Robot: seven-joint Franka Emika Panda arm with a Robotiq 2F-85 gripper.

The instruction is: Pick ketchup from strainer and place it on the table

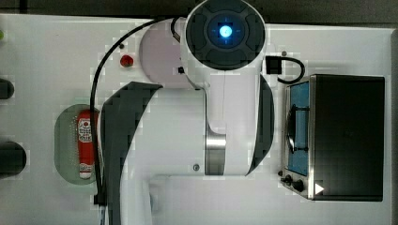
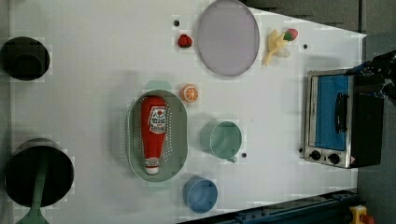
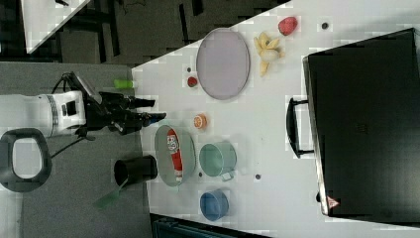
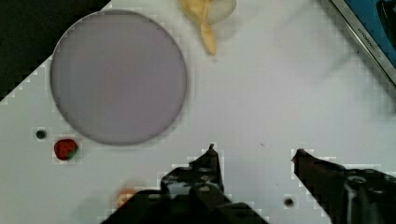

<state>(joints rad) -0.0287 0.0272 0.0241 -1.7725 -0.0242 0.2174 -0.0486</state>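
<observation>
1 ketchup [image 2: 154, 132] in 1 strainer [image 2: 180, 140], 2 cups, 1 plate [image 2: 227, 37]; tool [image 4: 254, 161] spread apart, holding nothing

One ketchup [image 2: 155, 133] bottle lies in one strainer [image 2: 180, 140]. There are two cups, one teal-green cup [image 2: 225, 139] and one blue cup [image 2: 200, 194]. One lilac plate [image 2: 227, 37], one orange slice [image 2: 189, 93], two strawberries [image 2: 185, 41] [image 2: 291, 33], one peeled banana [image 2: 275, 45] and one toaster oven [image 2: 343, 120] stand on one white tabletop [image 2: 93, 84]. Two dark round containers [image 2: 25, 58] [image 2: 37, 172] sit at the left view's left.
</observation>
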